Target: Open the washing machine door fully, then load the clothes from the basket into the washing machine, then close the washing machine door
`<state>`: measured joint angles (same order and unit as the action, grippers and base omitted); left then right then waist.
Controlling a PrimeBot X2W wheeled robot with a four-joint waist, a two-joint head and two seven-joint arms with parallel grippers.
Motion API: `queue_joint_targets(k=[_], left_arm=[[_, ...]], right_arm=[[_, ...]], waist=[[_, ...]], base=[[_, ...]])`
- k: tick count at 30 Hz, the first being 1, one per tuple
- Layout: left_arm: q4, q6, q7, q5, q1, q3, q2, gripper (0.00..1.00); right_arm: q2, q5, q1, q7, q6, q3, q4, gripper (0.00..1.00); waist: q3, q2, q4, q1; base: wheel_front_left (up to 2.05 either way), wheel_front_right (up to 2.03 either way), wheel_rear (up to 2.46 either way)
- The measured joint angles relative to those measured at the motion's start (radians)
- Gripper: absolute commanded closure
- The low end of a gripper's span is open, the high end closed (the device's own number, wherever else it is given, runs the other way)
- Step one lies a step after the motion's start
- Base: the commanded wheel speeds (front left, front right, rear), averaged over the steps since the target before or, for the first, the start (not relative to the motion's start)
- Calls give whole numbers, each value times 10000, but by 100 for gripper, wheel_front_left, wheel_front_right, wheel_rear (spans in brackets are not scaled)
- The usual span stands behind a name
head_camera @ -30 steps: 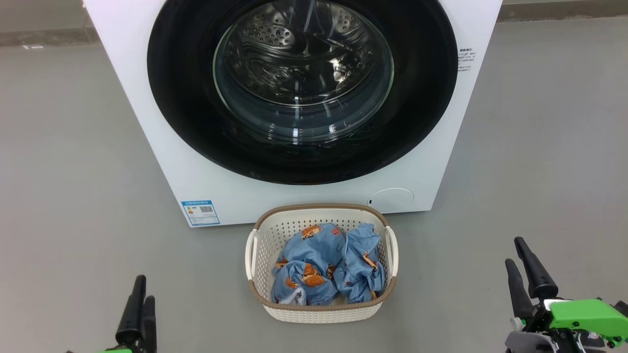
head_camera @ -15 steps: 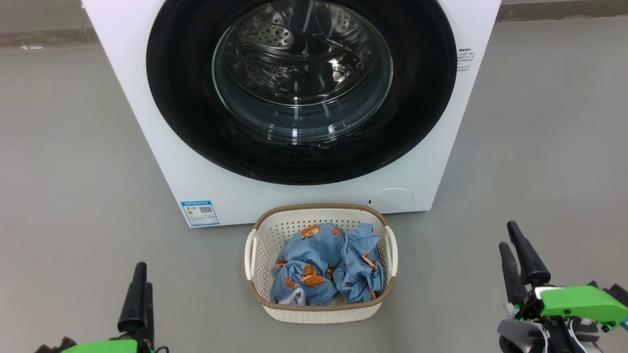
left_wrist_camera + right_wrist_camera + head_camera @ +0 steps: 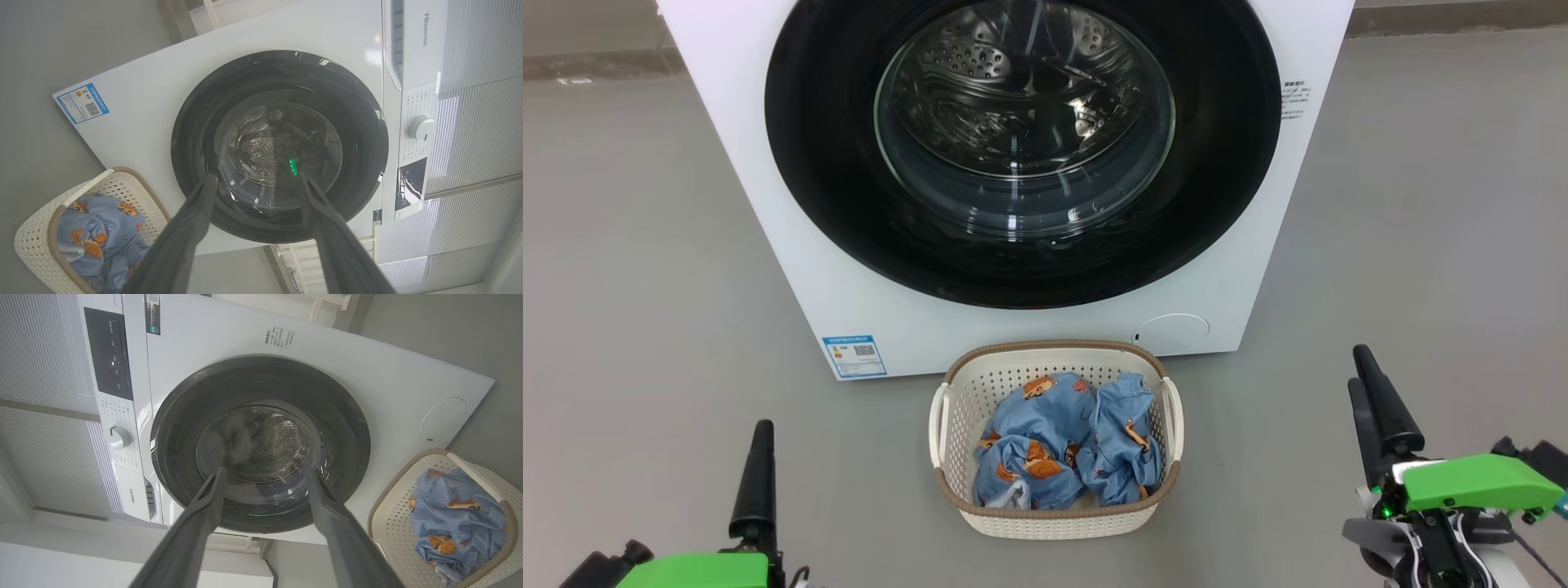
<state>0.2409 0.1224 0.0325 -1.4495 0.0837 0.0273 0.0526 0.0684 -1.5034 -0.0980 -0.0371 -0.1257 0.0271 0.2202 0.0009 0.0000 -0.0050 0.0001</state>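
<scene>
The washing machine (image 3: 760, 245) stands ahead of both sets of fingertips, well apart from them. The washing machine door (image 3: 825, 204) sits shut against the white front, with the steel drum (image 3: 1021, 82) visible through its glass, so the step in hand, as I judge it, is the opening, not yet begun. The basket (image 3: 1054, 347) rests on the grey floor (image 3: 645, 286) between the two grippers and just short of the machine, with the blue printed clothes (image 3: 1054, 433) bundled inside it.

The left gripper (image 3: 257, 179) and the right gripper (image 3: 266, 473) both point at the door; each wrist view shows its fingers spread wide with nothing between them.

To do this well, commit one arm only and keep the other low and outside the door's swing. I cannot tell which side of the black rim carries the pull recess, so that edge needs finding first. The rim looks glossy and likely to slip in a pinch; hooking one finger behind its free edge is probably safer. Pull along the hinge's arc, not straight back, and carry it all the way round so it cannot drift over the opening. Watch the basket too, as it sits close beneath the door.
</scene>
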Motion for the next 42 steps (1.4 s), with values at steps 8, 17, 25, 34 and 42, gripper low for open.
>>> queue_joint_targets(k=[8,17,25,34,42], left_arm=[[0,0,222,869,41,157,207,0],[44,2,487,2056,198,378,249,0],[136,2,738,3409,218,558,314,0],[468,-121,1011,5262,429,675,384,0],[752,-644,1273,6984,486,966,594,0]], right_arm=[[184,815,-171,-190,0,384,-12,0],[380,2000,-408,-453,0,732,25,0],[437,3505,-415,-665,-2,744,140,0],[437,5728,-779,-980,-2,732,550,0],[447,7501,-903,-1235,-2,963,1225,0]], waist=[[-17,0,-10,0],[-32,0,-16,0],[-47,0,-32,0],[-62,0,-48,0],[-123,0,-64,0]], base=[[0,0,0],[0,0,0],[0,0,0],[0,0,0],[0,0,0]])
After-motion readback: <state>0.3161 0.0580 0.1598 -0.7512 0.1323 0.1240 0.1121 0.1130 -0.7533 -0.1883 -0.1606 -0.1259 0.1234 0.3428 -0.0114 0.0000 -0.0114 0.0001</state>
